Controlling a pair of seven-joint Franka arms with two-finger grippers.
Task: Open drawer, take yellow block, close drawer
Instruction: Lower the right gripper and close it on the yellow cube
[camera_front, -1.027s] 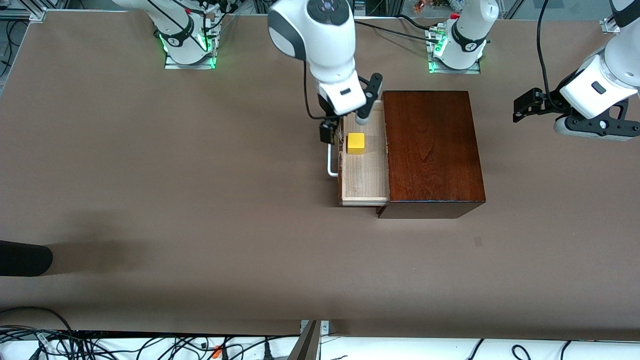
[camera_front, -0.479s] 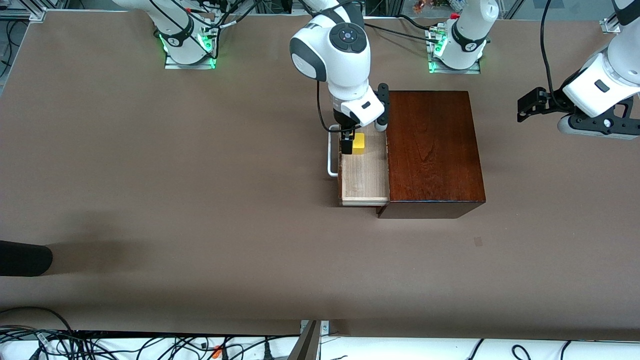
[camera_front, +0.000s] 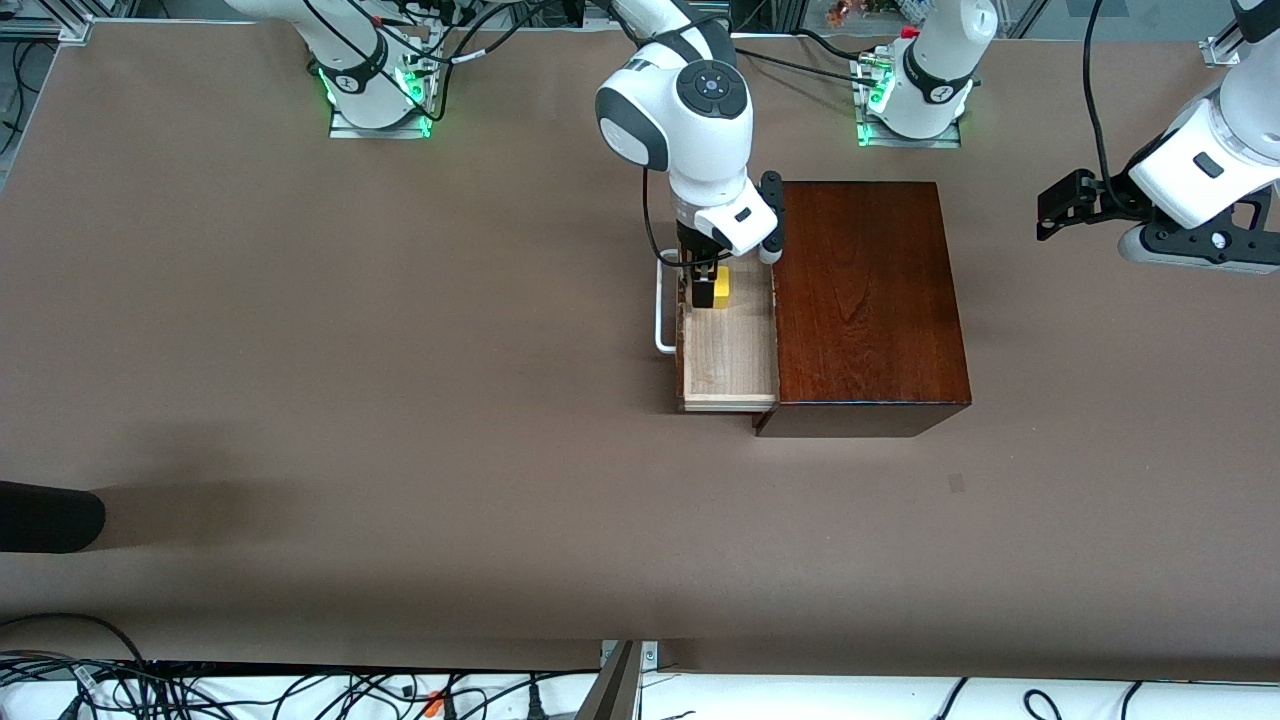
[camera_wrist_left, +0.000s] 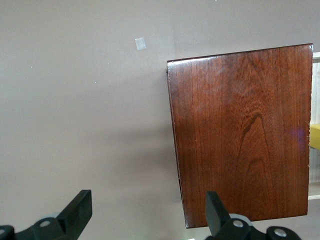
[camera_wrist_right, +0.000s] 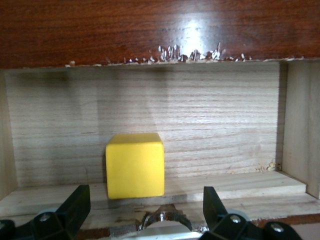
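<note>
1. Two arms share the tabletop (camera_front: 300, 400); only the right one is at work, and the left arm waits.
2. Drawer (camera_front: 730, 350): pulled out of the mahogany box (camera_front: 865, 300) toward the right arm's end of the tabletop, its pale tray exposed and its white handle (camera_front: 660, 310) leading. The opening step therefore appears done.
3. Yellow block (camera_wrist_right: 135, 166): resting on the tray floor, in the part of the drawer farther from the front camera, near the drawer's front panel. It has not been lifted.
4. Right tool (camera_front: 712, 285): lowering toward the drawer with its fingers spread wide, still well above the block and clear of its faces. This spread appears chosen so that closing at the block would pinch two opposite flat sides.
5. Left tool (camera_wrist_left: 147, 215): fingers spread and empty, hovering over bare tabletop toward the left arm's end, just off the box's closed back, presumably kept clear of the working arm.
6. Judged stage: pre-grasp; lifting the block and shutting the drawer remain.
</note>
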